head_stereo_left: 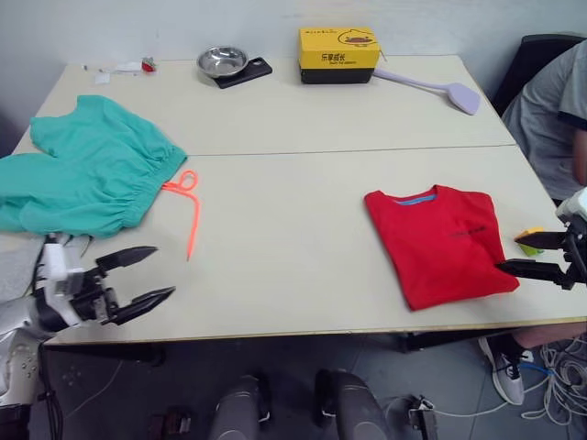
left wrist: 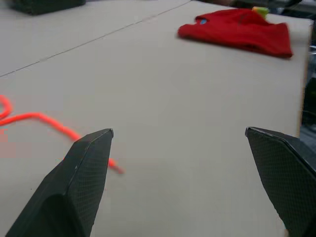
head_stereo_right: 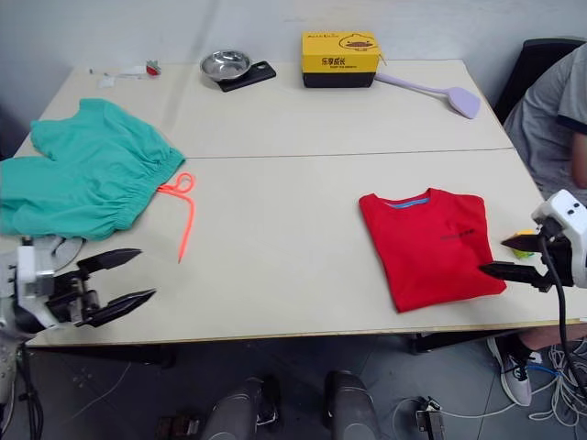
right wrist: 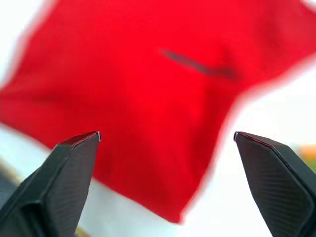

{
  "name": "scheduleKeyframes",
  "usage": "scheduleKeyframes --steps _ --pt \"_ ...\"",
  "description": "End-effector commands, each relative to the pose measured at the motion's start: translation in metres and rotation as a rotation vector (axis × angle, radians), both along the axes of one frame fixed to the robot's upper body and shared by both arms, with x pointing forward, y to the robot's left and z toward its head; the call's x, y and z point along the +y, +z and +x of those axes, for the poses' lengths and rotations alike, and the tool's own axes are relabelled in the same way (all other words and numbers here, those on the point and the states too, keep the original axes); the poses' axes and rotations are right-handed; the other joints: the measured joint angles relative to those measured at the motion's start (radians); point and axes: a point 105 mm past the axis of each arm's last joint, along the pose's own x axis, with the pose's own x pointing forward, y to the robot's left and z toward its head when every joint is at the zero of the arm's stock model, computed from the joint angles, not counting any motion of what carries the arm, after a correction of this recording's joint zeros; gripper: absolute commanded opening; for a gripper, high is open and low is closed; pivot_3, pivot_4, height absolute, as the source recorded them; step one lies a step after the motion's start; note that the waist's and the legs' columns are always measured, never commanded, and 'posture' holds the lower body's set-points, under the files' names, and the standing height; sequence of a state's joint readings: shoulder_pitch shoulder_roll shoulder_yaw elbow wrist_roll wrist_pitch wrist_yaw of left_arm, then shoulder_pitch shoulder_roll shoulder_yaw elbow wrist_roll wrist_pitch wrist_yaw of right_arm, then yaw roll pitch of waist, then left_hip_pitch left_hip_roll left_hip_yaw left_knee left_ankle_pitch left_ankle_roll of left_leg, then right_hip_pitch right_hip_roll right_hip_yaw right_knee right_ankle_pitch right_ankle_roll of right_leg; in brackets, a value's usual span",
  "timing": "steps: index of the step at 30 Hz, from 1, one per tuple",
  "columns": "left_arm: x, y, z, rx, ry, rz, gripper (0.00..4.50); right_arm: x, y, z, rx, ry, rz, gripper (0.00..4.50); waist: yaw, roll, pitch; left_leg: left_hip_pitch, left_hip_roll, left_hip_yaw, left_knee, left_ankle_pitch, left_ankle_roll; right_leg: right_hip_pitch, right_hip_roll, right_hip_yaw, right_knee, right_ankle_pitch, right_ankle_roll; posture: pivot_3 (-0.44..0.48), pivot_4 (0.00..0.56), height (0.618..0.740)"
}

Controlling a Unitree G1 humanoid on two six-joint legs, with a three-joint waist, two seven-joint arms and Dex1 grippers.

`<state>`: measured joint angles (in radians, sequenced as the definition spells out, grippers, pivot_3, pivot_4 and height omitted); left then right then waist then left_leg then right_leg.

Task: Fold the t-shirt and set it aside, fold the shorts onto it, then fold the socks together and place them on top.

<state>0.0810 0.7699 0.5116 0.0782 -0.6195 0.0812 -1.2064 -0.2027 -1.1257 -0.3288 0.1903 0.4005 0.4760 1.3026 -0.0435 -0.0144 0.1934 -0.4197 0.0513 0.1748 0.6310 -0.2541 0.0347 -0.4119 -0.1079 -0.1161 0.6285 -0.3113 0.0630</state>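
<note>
Currently both spread-fingered grippers, left (head_stereo_left: 147, 273) and right (head_stereo_left: 519, 254), are near shorts and t-shirt (head_stereo_left: 438, 240) respectively.

Between our left gripper's (left wrist: 180, 133) spread fingers we see bare table (left wrist: 197, 98), an orange drawstring (left wrist: 44, 121) and the folded t-shirt (left wrist: 237, 32) beyond.

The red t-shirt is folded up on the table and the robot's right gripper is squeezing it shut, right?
Not quite. The t-shirt is folded on the table, but the right gripper is not squeezing it. Its fingers are open, just beside the shirt's edge and holding nothing. The right wrist view shows the two fingers spread wide with the red cloth lying beyond them.
</note>
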Motion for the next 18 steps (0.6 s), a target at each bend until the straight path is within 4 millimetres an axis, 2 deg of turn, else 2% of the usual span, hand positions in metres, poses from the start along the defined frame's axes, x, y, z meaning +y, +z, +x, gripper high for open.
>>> scheduleKeyframes --steps 1,4,8,13,18 --pt "0.027 0.002 -0.012 -0.023 0.111 0.045 4.5 0.038 0.022 -0.01 -0.353 0.216 0.069 4.48 0.0 -0.002 0.0 0.0 0.0 -0.001 -0.001 0.0 0.0 0.001 0.0 0.0 0.0 0.0 0.0 0.0 0.15 0.74" --pt "0.046 -0.008 -0.025 0.007 0.202 0.055 4.5 0.072 0.007 -0.021 -0.467 0.344 0.153 4.48 0.008 -0.001 0.0 0.0 -0.001 -0.001 -0.001 0.0 0.0 0.0 0.0 0.0 0.0 0.0 0.0 0.0 0.15 0.74" --pt "0.074 -0.02 -0.048 0.047 0.361 0.053 4.5 0.11 -0.035 -0.035 -0.468 0.467 0.182 4.48 0.013 -0.003 -0.001 0.0 -0.001 -0.001 -0.001 0.0 0.0 -0.001 -0.002 0.0 -0.001 0.0 0.0 0.0 0.15 0.74" --pt "0.085 -0.021 -0.066 0.069 0.474 0.029 4.5 0.123 -0.055 -0.035 -0.485 0.443 0.193 4.48 0.013 -0.003 -0.001 0.0 -0.003 -0.002 -0.001 -0.001 0.0 -0.001 -0.005 0.001 -0.001 0.0 -0.001 0.0 0.15 0.74" --pt "0.098 -0.019 -0.077 0.078 0.579 -0.017 4.5 0.131 -0.057 -0.035 -0.488 0.394 0.192 4.48 0.013 -0.005 -0.003 0.001 -0.003 -0.002 -0.002 -0.001 0.0 -0.001 -0.006 0.001 -0.002 0.0 -0.004 0.0 0.15 0.74"
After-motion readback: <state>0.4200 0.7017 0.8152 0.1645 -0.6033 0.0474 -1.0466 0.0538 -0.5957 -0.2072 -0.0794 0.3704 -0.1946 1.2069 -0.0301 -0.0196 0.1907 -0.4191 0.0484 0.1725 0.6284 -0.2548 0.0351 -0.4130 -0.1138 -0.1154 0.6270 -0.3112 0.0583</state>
